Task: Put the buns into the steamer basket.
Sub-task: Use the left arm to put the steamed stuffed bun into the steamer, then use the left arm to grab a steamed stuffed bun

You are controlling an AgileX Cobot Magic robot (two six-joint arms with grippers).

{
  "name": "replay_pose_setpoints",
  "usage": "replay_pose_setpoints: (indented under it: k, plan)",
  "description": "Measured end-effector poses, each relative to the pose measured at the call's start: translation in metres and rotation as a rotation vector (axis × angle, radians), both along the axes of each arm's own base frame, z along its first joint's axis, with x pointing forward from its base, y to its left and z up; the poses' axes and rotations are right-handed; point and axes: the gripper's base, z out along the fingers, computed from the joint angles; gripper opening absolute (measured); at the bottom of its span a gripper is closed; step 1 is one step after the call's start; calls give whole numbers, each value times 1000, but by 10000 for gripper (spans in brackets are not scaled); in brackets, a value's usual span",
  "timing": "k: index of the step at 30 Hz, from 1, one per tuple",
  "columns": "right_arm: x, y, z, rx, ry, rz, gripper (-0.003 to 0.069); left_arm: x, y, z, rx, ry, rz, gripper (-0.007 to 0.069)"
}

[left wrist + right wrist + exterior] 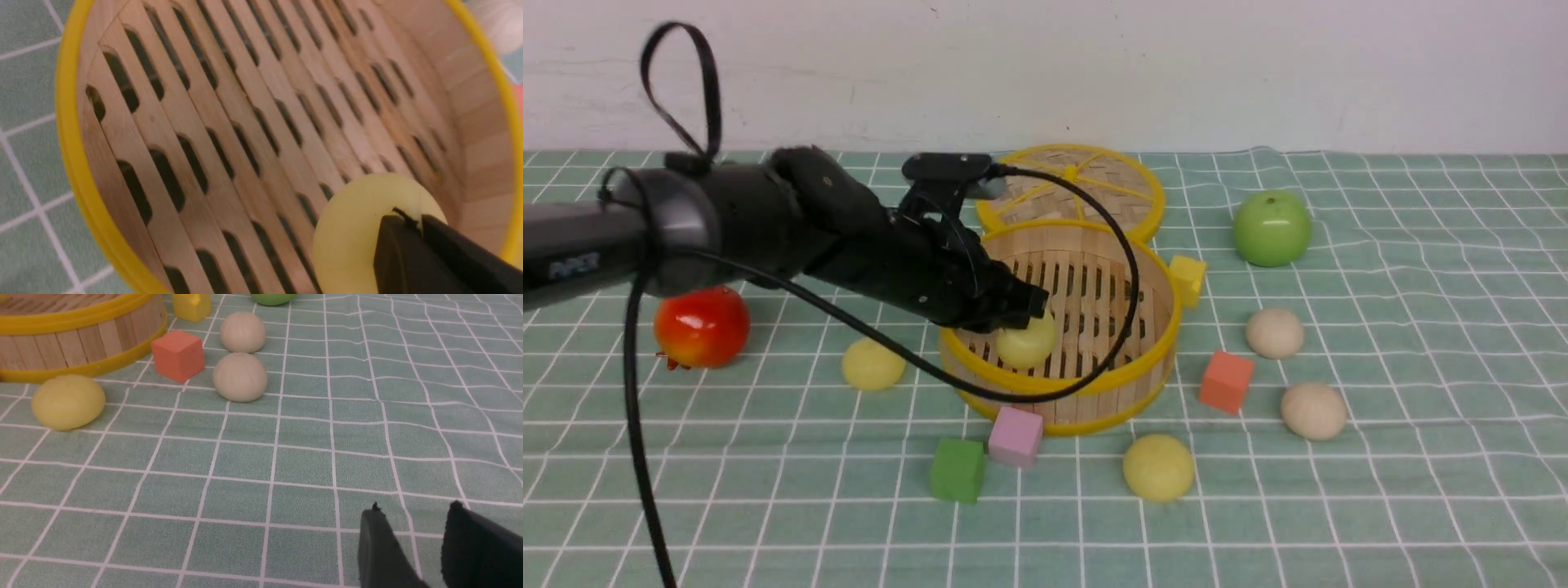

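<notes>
Left wrist view shows the left gripper (412,222) with its jaws pinching the crown of a pale yellow bun (351,232), which lies on the slatted floor of the steamer basket (69,122), close to the wall. That bun is still held, so the step is probably the release. It seems best to let go, then lift straight up until clear of the yellow rim, minding the black cable (1134,273) looped over the basket. The jaws should then open wide before dropping onto the next one, probably the yellow bun on the bench (873,364) just left of the basket.

The right gripper (414,508) hangs part open and empty over the bench (286,477), well apart from the two beige buns (240,375) and a third yellow bun (67,401).

The frame edge cuts the held bun off, and the right arm is absent from the front view.
</notes>
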Motion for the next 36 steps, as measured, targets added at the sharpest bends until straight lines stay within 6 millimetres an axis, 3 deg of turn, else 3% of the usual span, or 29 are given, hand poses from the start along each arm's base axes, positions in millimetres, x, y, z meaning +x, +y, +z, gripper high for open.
replay_pose_setpoints:
  k: [2,6,12,13,16,18,19,22,24,27,28,30,33,36]
  plan:
    - [0,0,0,0,0,0,240,5,0,-12,19,-9,4,-1]
    - [0,0,0,-1,0,0,240,5,-1,-18,29,4,-10,42]
    - [0,0,0,-1,0,0,240,2,-1,-13,20,13,-23,219]
    - [0,0,0,-1,0,0,240,1,-1,-6,4,8,-11,290]
    - [0,0,0,-1,0,0,240,-3,0,10,-17,-12,4,355]
    - [0,0,0,-1,0,0,240,-13,5,46,-42,-70,22,391]
    - [0,0,0,-1,0,0,240,-13,5,46,-41,-68,23,391]
    - [0,0,0,-1,0,0,240,-28,17,79,-50,-81,61,333]
    - [0,0,0,-1,0,0,240,-32,27,80,-23,-22,91,261]
    - [0,0,0,-1,0,0,240,-29,47,58,63,136,162,129]
    - [0,0,0,-1,0,0,240,-28,49,56,76,148,169,122]
    - [0,0,0,-1,0,0,240,-18,62,31,157,211,225,67]
    - [0,0,0,-1,0,0,240,-12,66,17,194,224,244,65]
    - [0,0,0,-1,0,0,240,-2,67,0,222,209,256,120]
